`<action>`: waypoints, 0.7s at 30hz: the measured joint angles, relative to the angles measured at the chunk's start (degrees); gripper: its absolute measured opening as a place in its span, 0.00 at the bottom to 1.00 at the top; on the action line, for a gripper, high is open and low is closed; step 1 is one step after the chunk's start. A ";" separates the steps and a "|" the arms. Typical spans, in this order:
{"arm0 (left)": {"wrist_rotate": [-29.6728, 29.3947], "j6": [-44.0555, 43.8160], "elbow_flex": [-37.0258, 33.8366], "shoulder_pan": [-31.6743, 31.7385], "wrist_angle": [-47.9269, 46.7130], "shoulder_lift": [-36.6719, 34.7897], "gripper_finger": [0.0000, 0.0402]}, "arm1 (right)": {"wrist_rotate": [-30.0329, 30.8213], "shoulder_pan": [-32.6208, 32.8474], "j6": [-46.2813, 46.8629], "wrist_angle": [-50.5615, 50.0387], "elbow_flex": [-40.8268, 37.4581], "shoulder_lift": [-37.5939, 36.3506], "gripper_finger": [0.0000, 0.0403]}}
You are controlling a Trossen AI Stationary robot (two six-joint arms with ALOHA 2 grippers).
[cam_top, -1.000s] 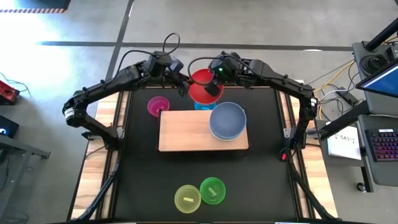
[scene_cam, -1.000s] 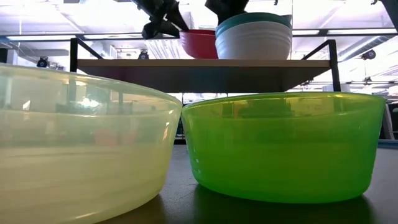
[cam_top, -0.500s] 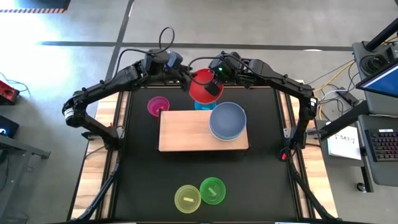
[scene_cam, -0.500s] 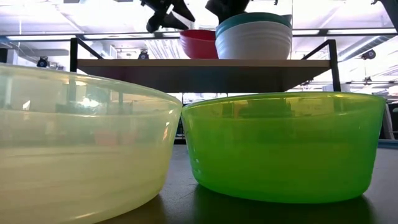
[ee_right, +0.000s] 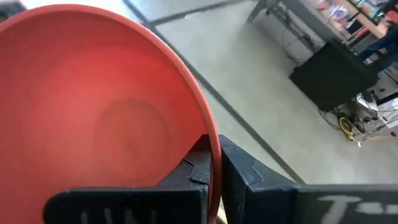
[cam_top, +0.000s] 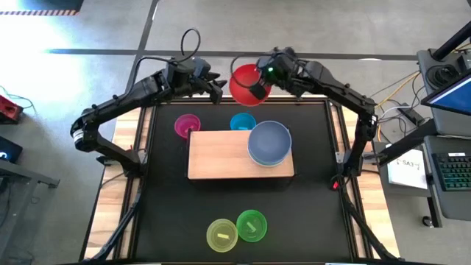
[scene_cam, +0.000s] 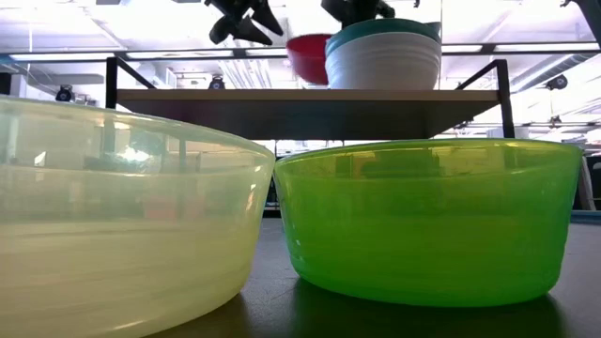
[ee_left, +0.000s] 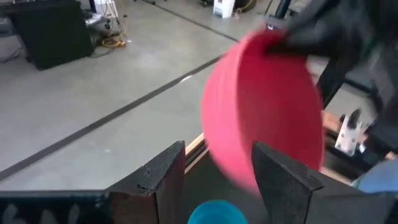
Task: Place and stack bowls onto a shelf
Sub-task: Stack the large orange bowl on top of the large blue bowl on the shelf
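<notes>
Right hand [cam_top: 259,82] is pinching the red bowl [cam_top: 244,84] by its rim, and I'm holding it above the counter's far edge; left hand [cam_top: 215,91] is waiting open beside it. Next I'm judging: carry it onto the stack [cam_top: 269,143] on the shelf [cam_top: 217,154]

Looks like a robotics lab or workshop. Polished concrete floor [cam_top: 309,26] with dark seam lines around the table [cam_top: 125,199], itself topped by a black mat [cam_top: 309,213]. Off to one side, a workstation with a backlit keyboard [cam_top: 455,175], a monitor edge [cam_top: 450,87] and loose cables [cam_top: 390,92]. Long ceiling light strips [scene_cam: 113,54] overhead; further benches and black equipment boxes [ee_right: 333,74] beyond.
</notes>
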 joint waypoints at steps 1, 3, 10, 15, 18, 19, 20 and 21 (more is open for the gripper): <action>-0.07 0.30 0.00 0.03 -0.89 -0.05 0.42 | -0.01 -0.02 0.00 0.13 0.90 -0.29 0.02; -1.39 0.58 0.00 0.05 -3.01 -0.05 0.42 | -1.29 0.04 0.91 0.05 3.27 -0.75 0.02; -5.44 2.30 0.00 0.07 -9.48 -0.05 0.42 | -22.59 0.33 10.12 -5.16 9.44 -1.24 0.02; -6.07 2.28 -0.02 0.07 -11.99 -0.05 0.42 | -31.89 0.99 13.61 -14.83 9.99 -1.27 0.02; -6.09 2.28 -0.02 0.07 -12.78 -0.05 0.42 | -33.28 2.53 13.30 -19.05 9.97 -1.52 0.02; -6.11 2.28 -0.03 0.10 -12.91 -0.05 0.42 | -34.46 3.18 13.31 -19.45 9.97 -1.76 0.02; -6.12 2.28 -0.08 0.14 -12.91 -0.05 0.42 | -35.36 3.78 13.47 -19.65 9.97 -2.06 0.02; -6.13 2.28 -0.09 0.16 -12.92 -0.05 0.42 | -36.00 4.42 13.96 -19.91 9.97 -2.33 0.02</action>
